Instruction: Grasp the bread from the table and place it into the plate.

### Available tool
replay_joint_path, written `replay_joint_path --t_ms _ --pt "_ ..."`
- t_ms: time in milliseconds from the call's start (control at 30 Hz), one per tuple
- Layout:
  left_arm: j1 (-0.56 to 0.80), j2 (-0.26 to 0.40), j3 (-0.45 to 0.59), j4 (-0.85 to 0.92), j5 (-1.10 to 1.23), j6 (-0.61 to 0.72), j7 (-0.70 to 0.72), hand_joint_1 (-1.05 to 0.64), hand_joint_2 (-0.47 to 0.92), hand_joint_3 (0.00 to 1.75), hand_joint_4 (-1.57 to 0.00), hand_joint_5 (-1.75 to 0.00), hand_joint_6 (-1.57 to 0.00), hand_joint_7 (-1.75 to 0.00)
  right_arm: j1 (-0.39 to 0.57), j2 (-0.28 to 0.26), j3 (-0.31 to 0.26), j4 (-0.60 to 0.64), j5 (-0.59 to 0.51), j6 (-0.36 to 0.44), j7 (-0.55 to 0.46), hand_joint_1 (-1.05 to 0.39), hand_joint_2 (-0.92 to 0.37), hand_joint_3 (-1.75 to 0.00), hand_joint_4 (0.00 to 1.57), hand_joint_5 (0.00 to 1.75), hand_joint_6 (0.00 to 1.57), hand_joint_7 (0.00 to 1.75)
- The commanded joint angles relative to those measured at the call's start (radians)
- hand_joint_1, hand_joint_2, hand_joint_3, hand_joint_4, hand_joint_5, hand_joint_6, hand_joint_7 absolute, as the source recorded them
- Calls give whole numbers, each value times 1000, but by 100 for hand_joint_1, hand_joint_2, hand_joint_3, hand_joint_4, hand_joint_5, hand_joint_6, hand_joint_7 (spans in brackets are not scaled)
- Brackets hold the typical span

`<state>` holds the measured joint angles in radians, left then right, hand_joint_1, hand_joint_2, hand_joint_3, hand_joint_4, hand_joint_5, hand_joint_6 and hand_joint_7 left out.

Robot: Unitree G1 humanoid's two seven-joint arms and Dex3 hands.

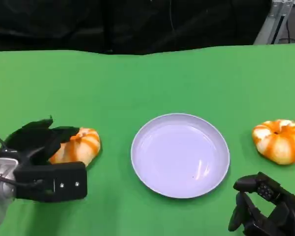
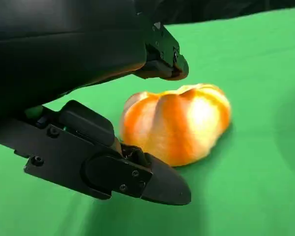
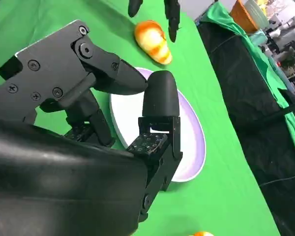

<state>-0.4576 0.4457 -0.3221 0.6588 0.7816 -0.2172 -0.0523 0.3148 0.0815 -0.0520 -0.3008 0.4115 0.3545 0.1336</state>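
**Left hand moving in on the bread**

The left hand (image 1: 42, 147) has its fingers spread close to the bread (image 1: 77, 146) on the green bench (image 1: 137, 83), left of the plate (image 1: 180, 155); it has no grip yet. The right hand (image 1: 265, 206) hangs loosely curled, holding nothing, near a second bread (image 1: 279, 140).

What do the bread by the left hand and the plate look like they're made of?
The bread looks like a glossy moulded prop, probably plastic or foam: smooth lobes, orange stripes, a soft sheen. The plate looks like hard plastic or glazed ceramic: pale lilac, uniform, with a reflected highlight. I cannot tell which.
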Motion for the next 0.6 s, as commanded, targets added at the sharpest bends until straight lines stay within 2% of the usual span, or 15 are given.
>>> replay_joint_path --t_ms 33,600 --pt "-67 -5 -46 141 -6 -28 42 -97 92 22 -3 0 -21 0 6 -4 -4 -15 5 1 -5 -17 -55 -104 84 175 83 138" --pt "-182 -87 -139 395 -25 -59 158 -92 92 24 -6 -1 -24 -1 14 -1 4 -12 6 -14 2 -17 -55 -105 84 175 82 139"
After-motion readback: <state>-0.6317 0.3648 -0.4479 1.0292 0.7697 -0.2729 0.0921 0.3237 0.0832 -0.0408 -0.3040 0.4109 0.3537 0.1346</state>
